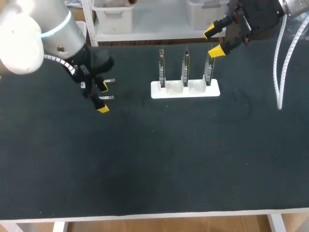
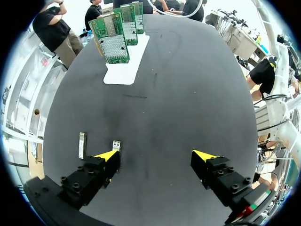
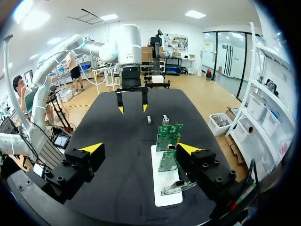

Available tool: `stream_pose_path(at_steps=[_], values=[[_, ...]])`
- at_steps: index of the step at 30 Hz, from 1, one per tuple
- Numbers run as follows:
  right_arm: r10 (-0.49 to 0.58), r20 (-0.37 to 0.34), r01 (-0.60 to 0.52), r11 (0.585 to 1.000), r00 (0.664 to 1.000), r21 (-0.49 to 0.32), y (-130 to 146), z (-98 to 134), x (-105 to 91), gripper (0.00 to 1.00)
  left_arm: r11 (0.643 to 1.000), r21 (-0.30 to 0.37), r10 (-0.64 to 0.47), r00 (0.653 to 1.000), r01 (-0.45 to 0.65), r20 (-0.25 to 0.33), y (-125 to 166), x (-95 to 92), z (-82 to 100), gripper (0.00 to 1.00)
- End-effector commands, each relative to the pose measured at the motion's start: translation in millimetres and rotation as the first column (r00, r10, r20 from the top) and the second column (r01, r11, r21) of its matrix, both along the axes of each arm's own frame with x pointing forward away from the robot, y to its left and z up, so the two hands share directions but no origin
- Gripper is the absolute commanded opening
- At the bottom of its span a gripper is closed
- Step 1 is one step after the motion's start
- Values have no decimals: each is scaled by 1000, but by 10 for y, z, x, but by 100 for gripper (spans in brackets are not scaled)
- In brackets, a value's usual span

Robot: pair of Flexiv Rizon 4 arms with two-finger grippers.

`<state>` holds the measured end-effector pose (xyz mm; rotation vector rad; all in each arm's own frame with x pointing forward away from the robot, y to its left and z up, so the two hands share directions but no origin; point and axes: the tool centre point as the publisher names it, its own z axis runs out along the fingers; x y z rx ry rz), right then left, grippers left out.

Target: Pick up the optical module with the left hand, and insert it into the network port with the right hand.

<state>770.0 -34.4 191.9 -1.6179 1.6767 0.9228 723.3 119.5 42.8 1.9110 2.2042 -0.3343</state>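
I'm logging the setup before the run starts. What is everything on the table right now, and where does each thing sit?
small silver metal optical modules: two, silver, lying side by side on the table; one by a left gripper fingertip, one outside it
green circuit boards: three, green, upright in a row in the stand
white plastic stand: one, white, back middle of the table
black-topped table: one, black
left gripper: one, black with yellow tips, open, by the modules, holding nothing
right gripper: one, black with yellow tips, open, near the rightmost board, holding nothing
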Motion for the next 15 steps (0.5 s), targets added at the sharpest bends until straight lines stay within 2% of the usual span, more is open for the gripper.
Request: stream_pose_path(at_steps=[1, 9, 12, 15], values=[[1, -1, -1, 1000, 1000, 0, 3, 0, 9, 100, 1000, 5, -5, 1000, 5, -9, -2, 47, 4, 100], [1, -1, -1, 1000, 1000, 0, 3, 0, 9, 100, 1000, 5, -5, 1000, 5, -9, -2, 47, 4, 100], [1, -1, -1, 1000, 1000, 0, 3, 0, 9, 100, 996, 76, -51, 998, 47, 47, -75, 184, 116, 100], [1, -1, -1, 1000, 1000, 0, 3, 0, 9, 100, 993, 107, -62, 995, 54, 78, -58, 273, 197, 100]])
